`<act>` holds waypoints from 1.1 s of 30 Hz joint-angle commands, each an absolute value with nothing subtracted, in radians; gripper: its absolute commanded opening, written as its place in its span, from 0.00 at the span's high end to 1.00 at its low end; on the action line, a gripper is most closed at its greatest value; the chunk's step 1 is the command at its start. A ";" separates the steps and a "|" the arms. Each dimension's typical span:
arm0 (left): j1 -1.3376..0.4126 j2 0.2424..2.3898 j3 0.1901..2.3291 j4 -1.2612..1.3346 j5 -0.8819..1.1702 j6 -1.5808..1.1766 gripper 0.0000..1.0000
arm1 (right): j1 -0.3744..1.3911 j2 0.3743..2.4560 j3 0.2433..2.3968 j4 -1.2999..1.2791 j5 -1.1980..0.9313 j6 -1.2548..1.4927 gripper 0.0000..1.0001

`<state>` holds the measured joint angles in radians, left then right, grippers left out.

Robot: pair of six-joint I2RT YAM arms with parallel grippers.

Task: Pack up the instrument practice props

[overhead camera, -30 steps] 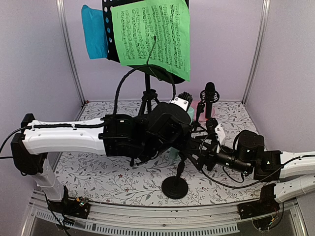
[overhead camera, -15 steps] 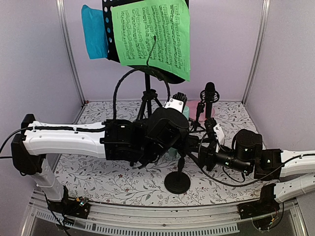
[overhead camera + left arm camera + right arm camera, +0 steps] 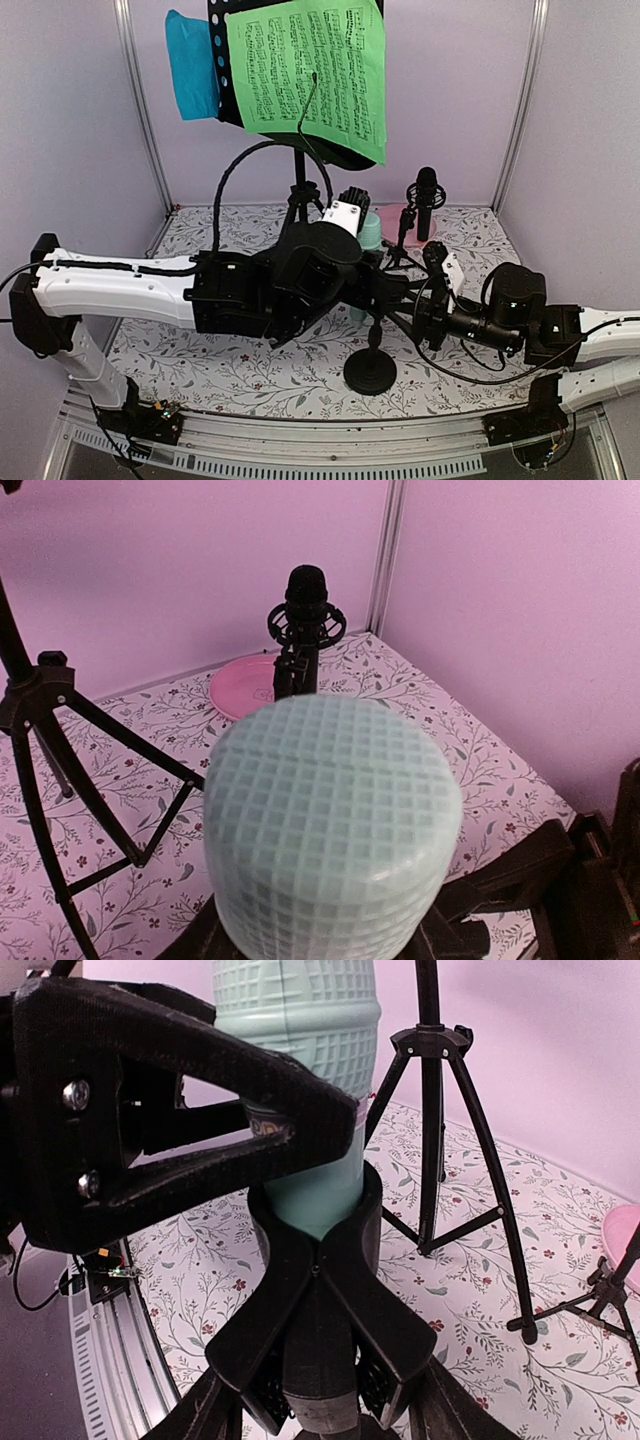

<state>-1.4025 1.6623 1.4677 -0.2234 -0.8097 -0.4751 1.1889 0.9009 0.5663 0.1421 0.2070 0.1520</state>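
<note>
My left gripper [image 3: 365,258] is shut on the mint-green microphone [image 3: 369,232], whose grid head fills the left wrist view [image 3: 330,820]. The microphone's body sits in the forked clip [image 3: 315,1260] of a black mic support with a round base [image 3: 370,374]. My right gripper [image 3: 397,300] is shut on that clip's stem [image 3: 322,1400]. The left gripper's finger [image 3: 150,1110] presses the microphone [image 3: 300,1020]. The black microphone [image 3: 426,190] stands on its own support at the back. The black perforated rack [image 3: 225,60] holds the green sheet [image 3: 310,70] and the blue sheet [image 3: 192,65].
The rack's tripod legs [image 3: 300,205] stand just behind the left gripper and also show in the right wrist view [image 3: 440,1130]. A round pink plate [image 3: 245,685] lies behind the black microphone [image 3: 305,605]. Purple walls close in the back and sides.
The mic support's base has slid a little right. The left arm has drawn back to the left, and the microphone has tilted with it. Both grips hold.
</note>
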 commanded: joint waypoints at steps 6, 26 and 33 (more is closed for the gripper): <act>-1.406 1.563 1.373 -0.011 -0.783 -0.362 0.67 | 1.192 0.838 0.508 0.189 0.180 0.088 0.94; -1.410 1.491 1.458 0.006 -0.758 -0.222 0.68 | 1.192 0.881 0.492 0.197 0.212 -0.017 1.00; -1.414 1.393 1.463 -0.051 -0.797 -0.175 0.68 | 1.193 0.880 0.487 0.187 0.196 -0.030 1.00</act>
<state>-1.4109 1.4807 1.4364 -0.0418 -0.7425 -0.2359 1.1900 0.8841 0.4976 0.1982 0.1883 0.0174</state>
